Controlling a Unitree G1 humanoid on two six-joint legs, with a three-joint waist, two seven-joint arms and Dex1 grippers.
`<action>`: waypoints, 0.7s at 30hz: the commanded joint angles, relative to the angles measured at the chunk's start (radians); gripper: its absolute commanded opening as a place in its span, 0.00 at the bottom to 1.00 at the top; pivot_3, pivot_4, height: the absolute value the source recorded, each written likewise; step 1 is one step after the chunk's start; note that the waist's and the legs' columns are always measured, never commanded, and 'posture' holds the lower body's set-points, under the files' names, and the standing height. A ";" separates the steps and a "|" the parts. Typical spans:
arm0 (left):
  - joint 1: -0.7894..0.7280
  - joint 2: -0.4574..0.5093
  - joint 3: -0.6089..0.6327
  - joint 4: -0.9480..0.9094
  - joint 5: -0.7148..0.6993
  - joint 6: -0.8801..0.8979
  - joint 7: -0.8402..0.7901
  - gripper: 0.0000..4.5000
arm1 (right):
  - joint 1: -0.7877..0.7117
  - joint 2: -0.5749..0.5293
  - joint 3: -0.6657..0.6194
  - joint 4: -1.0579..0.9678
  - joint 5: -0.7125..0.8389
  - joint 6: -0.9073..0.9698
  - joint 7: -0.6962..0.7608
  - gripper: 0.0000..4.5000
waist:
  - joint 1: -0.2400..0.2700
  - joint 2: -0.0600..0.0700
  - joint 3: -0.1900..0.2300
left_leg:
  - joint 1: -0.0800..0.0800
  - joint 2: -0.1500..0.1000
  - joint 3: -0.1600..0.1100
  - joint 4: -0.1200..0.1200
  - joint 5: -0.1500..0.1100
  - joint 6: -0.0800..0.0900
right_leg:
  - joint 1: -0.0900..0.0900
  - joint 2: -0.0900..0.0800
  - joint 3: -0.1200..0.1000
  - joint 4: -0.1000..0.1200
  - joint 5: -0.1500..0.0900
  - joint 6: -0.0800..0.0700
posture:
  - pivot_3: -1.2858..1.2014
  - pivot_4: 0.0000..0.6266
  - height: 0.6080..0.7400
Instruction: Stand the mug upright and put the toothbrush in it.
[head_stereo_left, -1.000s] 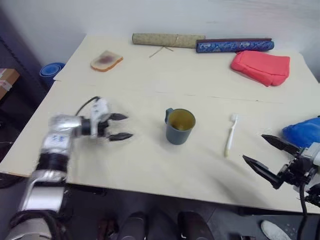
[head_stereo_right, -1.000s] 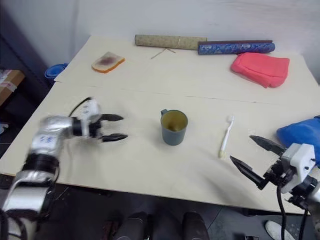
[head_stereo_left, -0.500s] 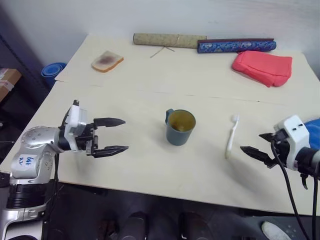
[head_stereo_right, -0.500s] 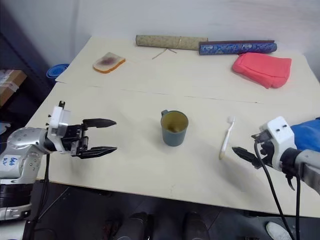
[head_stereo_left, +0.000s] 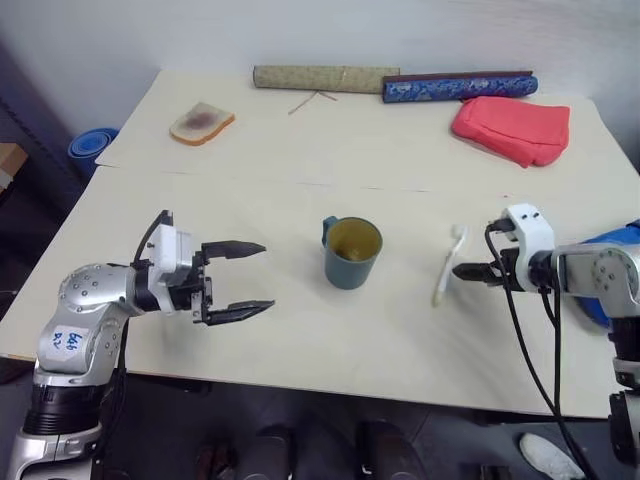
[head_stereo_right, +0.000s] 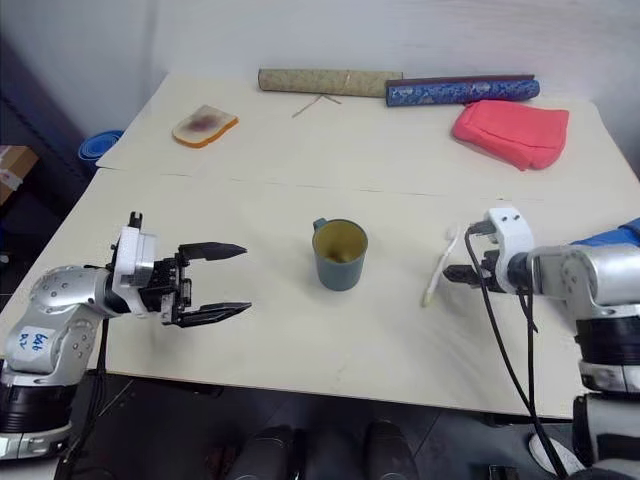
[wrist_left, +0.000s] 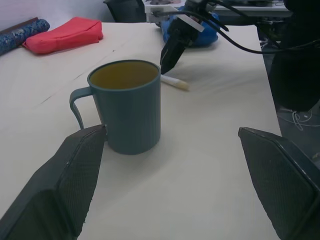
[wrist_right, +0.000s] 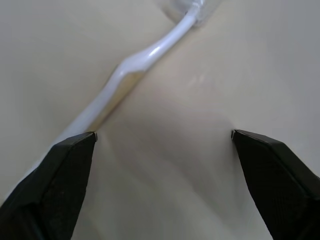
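Two tools, both spread wide and empty. The mug (head_stereo_left: 351, 252) stands upright mid-table (head_stereo_left: 300, 330), the toothbrush (head_stereo_left: 447, 265) flat beside it. The right tool (head_stereo_left: 466, 272) hangs just beside the toothbrush; the left tool (head_stereo_left: 252, 279) faces the mug, apart.

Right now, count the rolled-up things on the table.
2, both along the table's far edge: the tan roll toward the left, the blue patterned roll at its right end.

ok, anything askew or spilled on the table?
Nothing spilled or damaged. The mug stands upright and the toothbrush lies flat on the table beside it. One oddity: a slice of toast at the far left corner.
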 joint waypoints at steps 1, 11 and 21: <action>0.037 0.006 0.023 -0.065 -0.003 -0.021 0.030 1.00 | -0.030 0.015 0.070 0.055 -0.033 0.018 0.049 0.80 | 0.000 0.000 0.000 | 0.000 0.001 0.000 0.000 0.000 0.000 | 0.000 0.000 0.000 0.000 0.000 0.000 | 0.52 0.24 1.00; 0.080 0.017 0.018 -0.089 0.006 -0.043 0.051 1.00 | -0.119 -0.048 0.023 0.098 -0.054 0.071 0.146 0.74 | 0.002 -0.001 0.000 | 0.000 0.001 0.001 0.001 0.000 0.000 | -0.001 0.000 0.001 0.000 0.000 0.000 | 0.52 0.24 1.00; 0.043 0.003 -0.029 -0.040 0.026 -0.068 0.041 1.00 | -0.189 0.128 -0.126 0.057 -0.041 0.273 0.004 0.74 | 0.002 0.003 0.001 | -0.006 0.002 -0.001 0.001 0.000 -0.001 | -0.004 0.001 0.000 0.000 0.000 0.000 | 0.52 0.24 1.00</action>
